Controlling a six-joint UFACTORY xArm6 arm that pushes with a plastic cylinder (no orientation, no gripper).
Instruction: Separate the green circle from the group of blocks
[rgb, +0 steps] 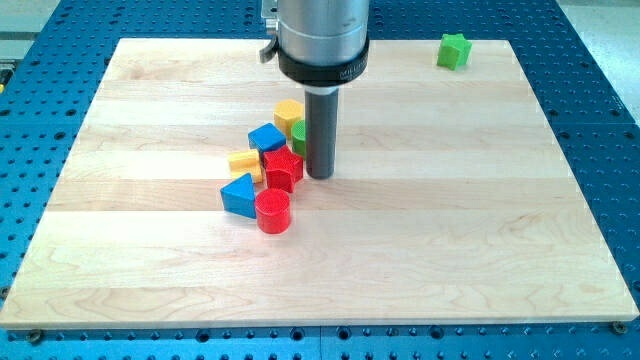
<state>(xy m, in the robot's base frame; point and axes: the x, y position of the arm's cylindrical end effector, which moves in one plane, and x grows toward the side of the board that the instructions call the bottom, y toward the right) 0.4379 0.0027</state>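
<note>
The green circle (298, 134) sits in the group near the board's middle, mostly hidden behind the dark rod. My tip (320, 176) rests on the board just right of the group, touching or nearly touching the green circle's right side. Around the circle are a yellow block (288, 112) above it, a blue block (266, 137) to its left, a red block (282, 167) below it, a small yellow block (243, 160), a blue triangle (238, 194) and a red cylinder (273, 211).
A green block (453, 50) sits alone near the board's top right corner. The wooden board (450, 230) lies on a blue perforated table. The arm's grey body (321, 40) hangs over the board's top middle.
</note>
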